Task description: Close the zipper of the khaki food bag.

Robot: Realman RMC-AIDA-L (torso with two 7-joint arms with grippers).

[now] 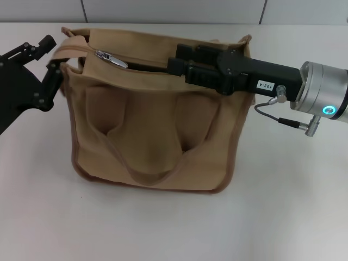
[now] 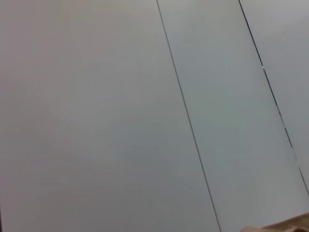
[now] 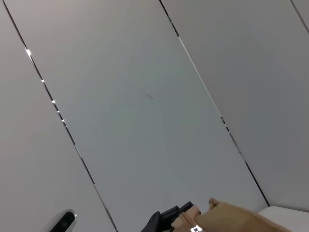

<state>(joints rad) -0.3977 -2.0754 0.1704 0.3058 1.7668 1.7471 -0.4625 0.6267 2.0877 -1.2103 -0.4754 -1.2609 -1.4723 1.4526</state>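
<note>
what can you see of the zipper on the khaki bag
The tan-taped zipper runs along the top of the boxy khaki canvas food bag. Its small silver metal slider and pull tab sit near the bag's left end, with a dark gap open toward the right. The right gripper reaches over that open stretch.

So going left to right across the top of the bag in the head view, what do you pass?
Left hand at the bag's corner → silver zipper pull → right hand over the opening.
</note>
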